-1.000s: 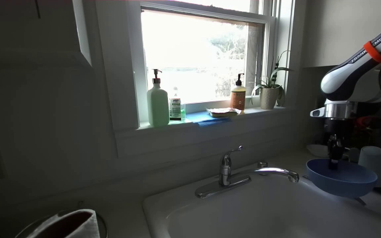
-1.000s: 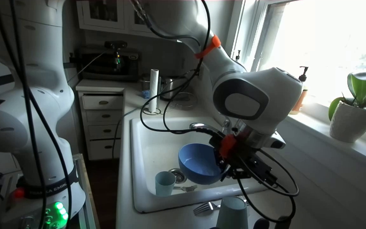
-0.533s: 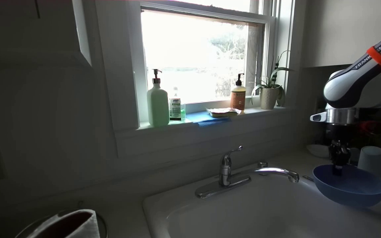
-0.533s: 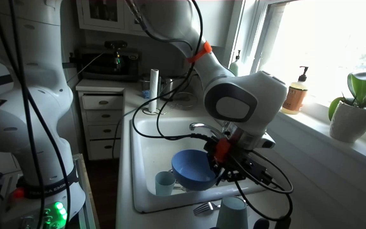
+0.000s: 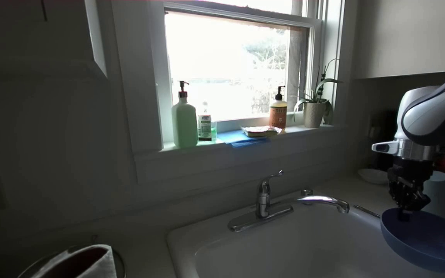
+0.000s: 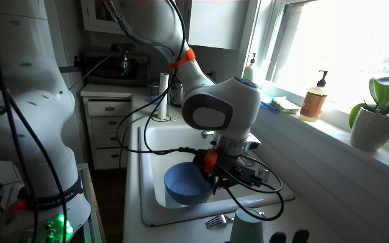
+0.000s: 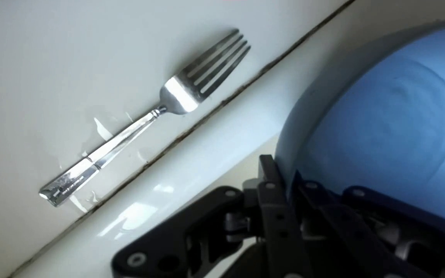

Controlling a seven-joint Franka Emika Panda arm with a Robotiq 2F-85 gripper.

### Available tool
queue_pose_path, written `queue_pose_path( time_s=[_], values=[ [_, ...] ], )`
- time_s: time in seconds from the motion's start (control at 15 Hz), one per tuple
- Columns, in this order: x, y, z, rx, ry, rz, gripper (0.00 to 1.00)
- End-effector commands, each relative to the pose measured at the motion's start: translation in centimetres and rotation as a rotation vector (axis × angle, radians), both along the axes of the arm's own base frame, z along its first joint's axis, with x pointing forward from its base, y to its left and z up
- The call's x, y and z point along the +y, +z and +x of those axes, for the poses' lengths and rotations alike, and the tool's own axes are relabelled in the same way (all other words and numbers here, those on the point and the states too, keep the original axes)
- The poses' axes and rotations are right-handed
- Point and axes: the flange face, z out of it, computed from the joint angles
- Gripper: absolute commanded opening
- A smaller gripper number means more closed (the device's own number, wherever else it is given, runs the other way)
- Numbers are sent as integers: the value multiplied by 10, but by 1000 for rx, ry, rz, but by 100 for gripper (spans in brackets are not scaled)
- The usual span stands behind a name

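- Far left on your wrist cam: a four-tined fork (image 7: 180, 94) lying on the white countertop (image 7: 72, 58), just beside the dark seam (image 7: 207, 116).
- Next over you've got the glossy white sink rim (image 7: 222, 133).
- Then your gripper (image 7: 287, 179), pinched onto the blue bowl (image 7: 381, 127), a finger on each side of its wall.
- Far right, the bowl itself: over the sink basin (image 6: 171, 141) in both exterior views, btw.

White counter (image 6: 177, 230) | fork (image 7: 176, 94), lying flat | pale-blue cup (image 6: 247, 227), upside down

One blue bowl (image 6: 184, 184), one faucet (image 5: 263, 199) (plus one houseplant (image 6: 373, 126))
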Motion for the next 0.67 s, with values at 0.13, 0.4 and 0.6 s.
queue_pose_path(
  time_s=[0.13,0.4,0.6],
  values=[
    [40,7,-30,-149,33,-30,1],
    [63,9,-33,-254,16,-49,1],
    [63,15,-15,-321,7,-77,1]
  ],
)
